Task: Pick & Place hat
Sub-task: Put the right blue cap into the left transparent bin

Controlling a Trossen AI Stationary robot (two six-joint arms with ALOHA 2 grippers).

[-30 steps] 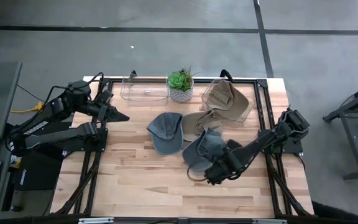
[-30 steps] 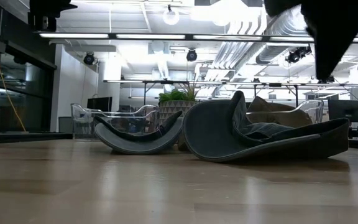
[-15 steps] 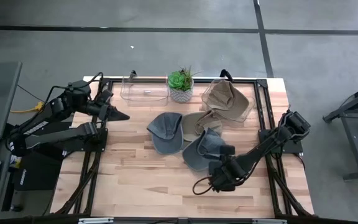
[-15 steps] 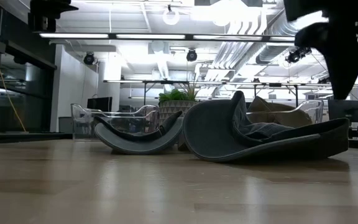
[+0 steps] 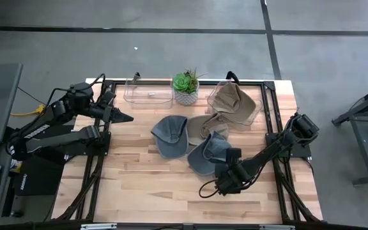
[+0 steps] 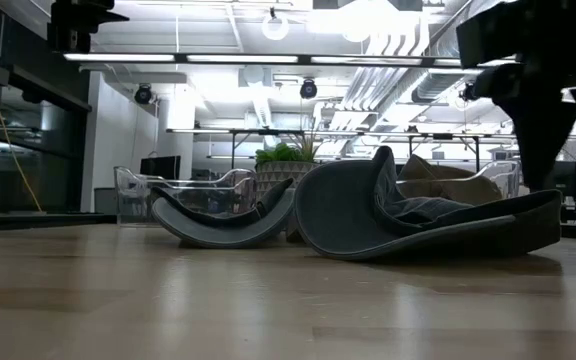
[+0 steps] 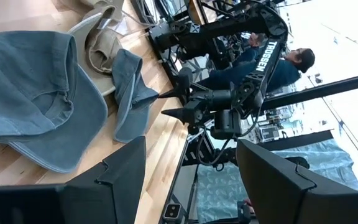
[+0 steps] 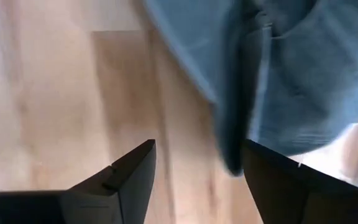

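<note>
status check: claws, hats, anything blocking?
Right claw open, empty, just off front blue hat. Left claw open, parked at left edge. Second blue hat and tan hat behind; nothing blocking.

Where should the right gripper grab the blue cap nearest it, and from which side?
Take the blue cap by its brim edge, coming from the front of the table where the right gripper hovers, jaws open. In the low view the brim curls up off the wood, so one jaw can likely slip under it.
</note>
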